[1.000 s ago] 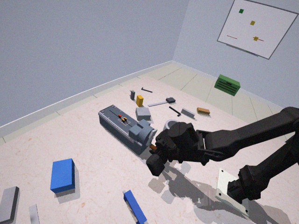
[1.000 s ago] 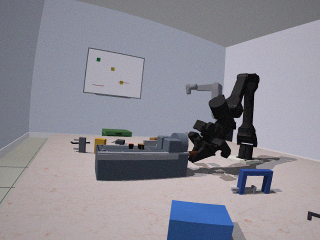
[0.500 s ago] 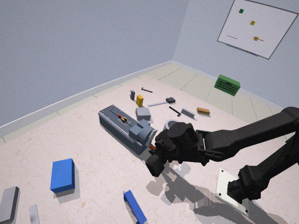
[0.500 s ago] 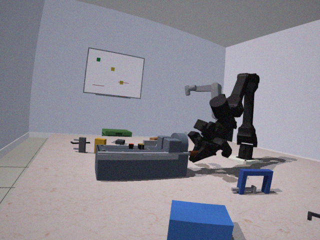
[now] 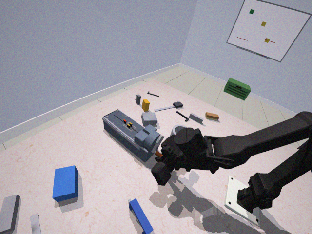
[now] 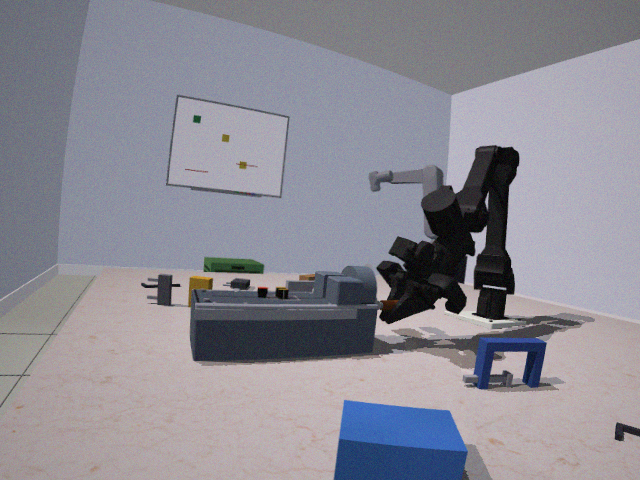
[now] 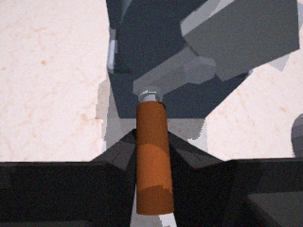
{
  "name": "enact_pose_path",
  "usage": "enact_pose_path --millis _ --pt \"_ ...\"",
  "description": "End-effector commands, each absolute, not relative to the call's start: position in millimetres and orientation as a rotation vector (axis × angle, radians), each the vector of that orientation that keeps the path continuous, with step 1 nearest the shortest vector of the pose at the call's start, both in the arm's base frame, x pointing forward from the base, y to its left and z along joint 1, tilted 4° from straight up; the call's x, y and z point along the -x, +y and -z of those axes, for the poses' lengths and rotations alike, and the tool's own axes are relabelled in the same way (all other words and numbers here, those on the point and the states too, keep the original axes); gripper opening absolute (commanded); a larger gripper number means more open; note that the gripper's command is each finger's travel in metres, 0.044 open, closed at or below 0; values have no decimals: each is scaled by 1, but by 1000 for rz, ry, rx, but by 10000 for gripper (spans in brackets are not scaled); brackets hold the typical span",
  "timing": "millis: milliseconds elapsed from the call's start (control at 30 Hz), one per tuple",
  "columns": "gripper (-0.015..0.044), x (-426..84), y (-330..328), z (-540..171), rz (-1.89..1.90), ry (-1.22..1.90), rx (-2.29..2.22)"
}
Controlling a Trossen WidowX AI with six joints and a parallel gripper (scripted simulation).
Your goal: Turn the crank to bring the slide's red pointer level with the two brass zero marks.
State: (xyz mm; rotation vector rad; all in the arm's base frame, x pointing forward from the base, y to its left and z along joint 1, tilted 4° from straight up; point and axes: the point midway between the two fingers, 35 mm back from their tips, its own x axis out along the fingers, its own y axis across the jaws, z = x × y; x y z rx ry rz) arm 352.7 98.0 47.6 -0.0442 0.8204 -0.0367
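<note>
Pale blue walls stand behind a pinkish bench (image 5: 100,171) (image 6: 258,408), where the grey-blue machine (image 5: 126,141) (image 6: 284,330) serves as landmark. At the machine's end nearest the arm, the fingers (image 5: 164,161) (image 6: 398,294) are closed around the crank's orange-brown handle (image 5: 158,153) (image 6: 388,304) (image 7: 153,161). On the machine's top, the red pointer (image 5: 125,121) (image 6: 262,291) sits near the two brass marks (image 5: 129,125) (image 6: 281,292) (not level with them), on the side away from the crank. A blue box (image 5: 65,183) (image 6: 400,439) lies apart from the machine.
</note>
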Motion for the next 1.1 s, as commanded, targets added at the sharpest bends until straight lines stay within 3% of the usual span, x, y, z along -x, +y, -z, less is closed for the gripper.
enact_pose_path --millis 0,1067 --pt "0 -353 105 -54 20 809 40" --pt "0 -353 109 -69 19 809 40"
